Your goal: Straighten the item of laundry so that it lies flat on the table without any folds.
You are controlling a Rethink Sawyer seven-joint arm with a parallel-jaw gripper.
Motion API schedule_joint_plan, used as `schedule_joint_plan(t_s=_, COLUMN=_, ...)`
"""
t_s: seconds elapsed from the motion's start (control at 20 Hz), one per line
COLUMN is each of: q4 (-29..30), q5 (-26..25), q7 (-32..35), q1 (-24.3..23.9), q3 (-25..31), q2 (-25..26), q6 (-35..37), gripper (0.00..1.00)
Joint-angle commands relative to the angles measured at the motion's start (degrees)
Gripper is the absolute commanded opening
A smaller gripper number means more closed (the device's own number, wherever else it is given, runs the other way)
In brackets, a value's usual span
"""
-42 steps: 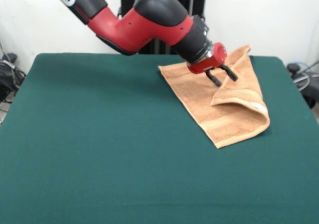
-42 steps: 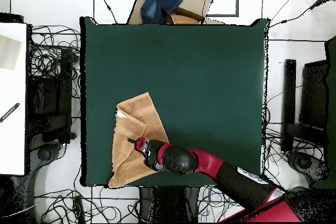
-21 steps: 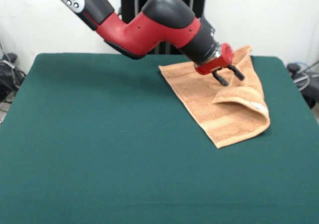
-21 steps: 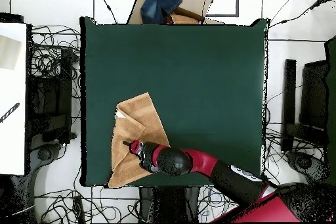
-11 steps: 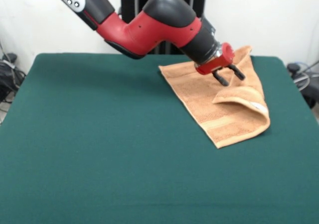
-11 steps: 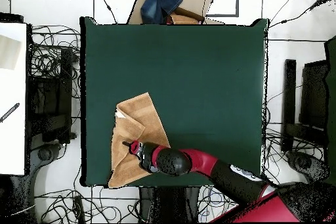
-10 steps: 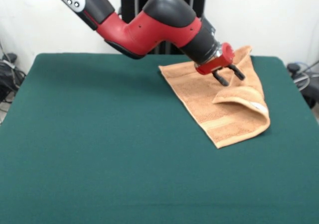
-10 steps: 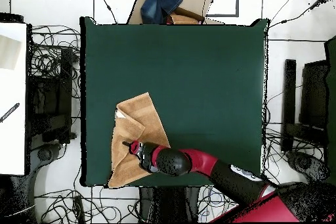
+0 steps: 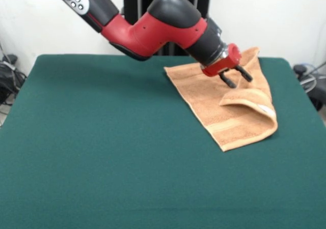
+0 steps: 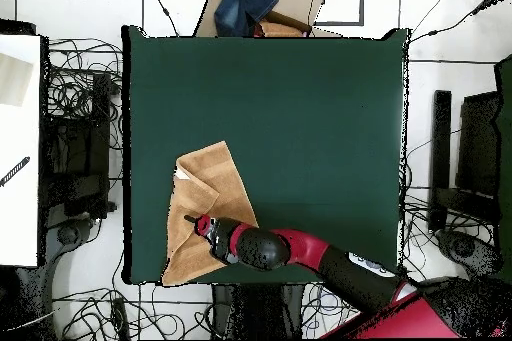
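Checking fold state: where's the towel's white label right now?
Front view: the white label sits on the folded-over flap at the towel's right side, below and right of the open gripper, near the table's far right corner.

One camera stands across the surface [image 9: 102, 163] from the robot and looks at it level and slightly downward, close enough that the green top fills most of the frame and its near edge is cut off. The other hangs high above and looks straight down, far enough to take in the whole surface [image 10: 300, 107] and the cable-strewn floor around it. Both views share the green top, the towel [image 9: 224, 112] [image 10: 215, 182] and the red arm [image 9: 153, 25] [image 10: 310, 247].
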Motion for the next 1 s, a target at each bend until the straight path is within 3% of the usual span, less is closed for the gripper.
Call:
schedule_joint_plan(t_s=0.05, q4=-7.0, q5=-6.0, q7=2.2, q1=6.6, q3=-1.4, q2=8.1, q6=-8.9, gripper=1.00)
schedule_joint_plan(t_s=0.15, q4=-7.4, q5=-7.5, q7=1.9, q1=7.5, q3=-1.6, q2=7.1, q6=-10.5, gripper=1.00)
schedule_joint_plan(t_s=0.3, q4=-8.3, q5=-7.7, q7=5.6, q1=9.4, q3=-4.5, q2=6.3, q6=-18.9, gripper=1.00)
schedule_joint_plan(t_s=0.6, q4=-8.0, q5=-7.1, q7=6.5, q1=11.2, q3=-6.7, q2=5.0, q6=-23.5, gripper=1.00)
schedule_joint_plan(t_s=1.0, q4=-7.9, q5=-5.2, q7=6.5, q1=11.9, q3=-6.4, q2=4.2, q6=-21.9, gripper=1.00)
